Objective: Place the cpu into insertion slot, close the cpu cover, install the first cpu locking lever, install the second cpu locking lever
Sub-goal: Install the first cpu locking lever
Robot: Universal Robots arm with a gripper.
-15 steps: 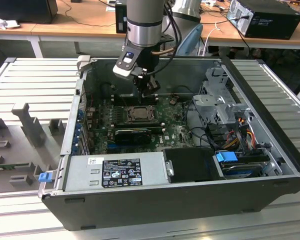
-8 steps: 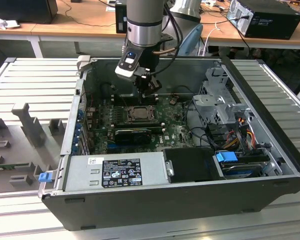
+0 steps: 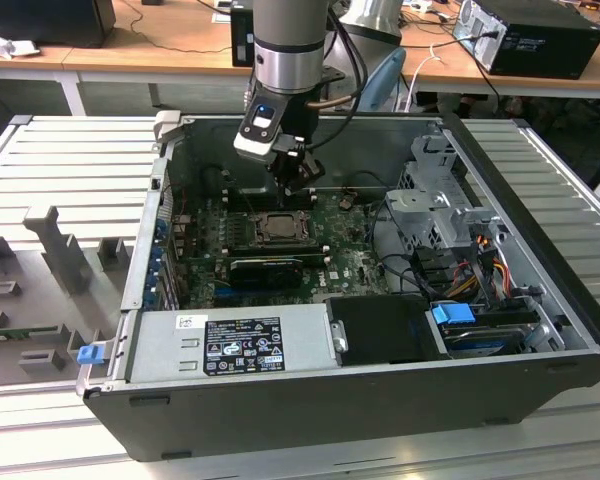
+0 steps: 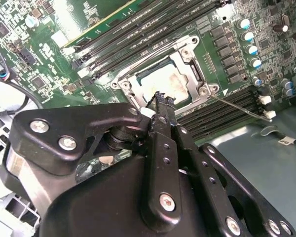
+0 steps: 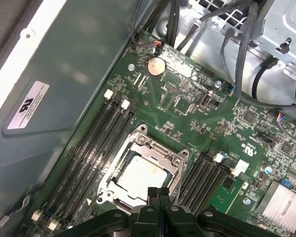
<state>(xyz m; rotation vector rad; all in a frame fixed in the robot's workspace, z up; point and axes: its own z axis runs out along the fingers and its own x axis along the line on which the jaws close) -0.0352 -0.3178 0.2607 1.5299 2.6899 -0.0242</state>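
- An open case sits on the table; memory slots flank the slot on both sides, cables hang near the board, and a thin lever sticks out from one cover corner
- The cpu lies in the slot, with the cover down around it
- The pincer is closed on nothing, its tips over the cpu's edge; I cannot tell whether they touch

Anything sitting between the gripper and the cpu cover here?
Nothing visible. In the first wrist view the shut gripper hangs right at one edge of the cpu cover, with the cpu seated in its cut-out. The memory slots lie off to the sides.
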